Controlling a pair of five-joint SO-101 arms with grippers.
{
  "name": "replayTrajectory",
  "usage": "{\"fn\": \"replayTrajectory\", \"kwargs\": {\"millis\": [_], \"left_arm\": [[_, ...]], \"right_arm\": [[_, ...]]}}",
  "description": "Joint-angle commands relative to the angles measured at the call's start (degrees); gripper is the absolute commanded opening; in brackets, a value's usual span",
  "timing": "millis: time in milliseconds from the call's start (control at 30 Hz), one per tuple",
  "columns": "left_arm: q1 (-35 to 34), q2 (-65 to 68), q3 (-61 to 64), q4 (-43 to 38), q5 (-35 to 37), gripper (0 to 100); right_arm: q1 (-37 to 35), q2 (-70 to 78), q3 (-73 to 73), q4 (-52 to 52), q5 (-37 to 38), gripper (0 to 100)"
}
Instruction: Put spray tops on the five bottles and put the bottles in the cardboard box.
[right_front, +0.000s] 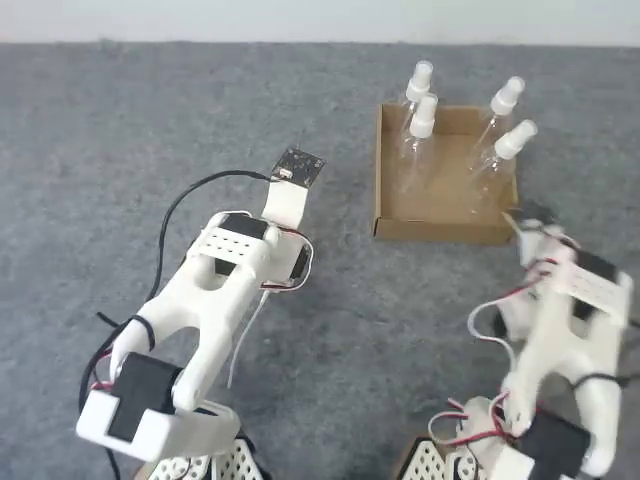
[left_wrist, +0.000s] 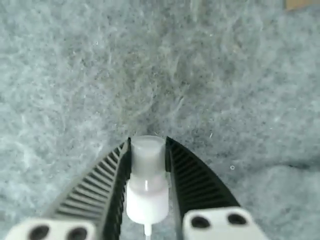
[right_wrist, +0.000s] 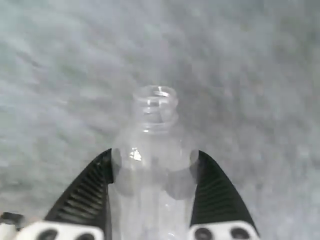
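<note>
My left gripper (left_wrist: 147, 143) is shut on a white spray top (left_wrist: 146, 175), whose thin tube runs back between the fingers, above the grey carpet. A clear bottle (right_wrist: 152, 165) with an open, capless neck sits between the black fingers of my right gripper (right_wrist: 153, 158), which is shut on its body. In the high view the left arm (right_front: 220, 290) stretches toward the middle of the table. The right arm (right_front: 565, 320) stands just in front of the cardboard box (right_front: 440, 231). Several capped clear bottles (right_front: 420, 130) stand upright in the box.
Grey carpet (right_front: 150, 120) covers the whole table. The box sits at the back right. Black and red cables (right_front: 185, 205) loop beside both arms. Open carpet lies between the two arms and at the far left.
</note>
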Motion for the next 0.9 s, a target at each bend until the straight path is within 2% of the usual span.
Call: {"fn": "replayTrajectory", "kwargs": {"millis": [0, 200, 367, 467, 767, 867], "left_arm": [[-1.41, -1.58, -1.36, -0.09, -0.53, 8], [-5.01, -1.58, -1.98, -0.44, -3.78, 9], [-6.24, -1.49, -2.95, -0.09, -6.51, 16], [-6.42, -1.32, -2.68, -0.09, -7.56, 16], [-7.21, 10.02, -6.29, -0.09, -7.74, 16], [-7.21, 9.67, -6.99, 0.35, -7.47, 8]], "right_arm": [[-9.27, -0.92, -3.96, 1.8, -2.81, 0.6], [-21.32, -0.92, -4.22, 1.71, -6.07, 0.7], [-28.35, -0.57, -4.22, 1.27, -7.3, 0.9], [-32.04, -0.4, -4.22, 1.27, -7.3, 0.9], [-35.56, -0.31, -4.22, 1.19, -7.3, 0.9], [-35.56, -0.31, -4.22, 1.19, -7.3, 0.9]]}}
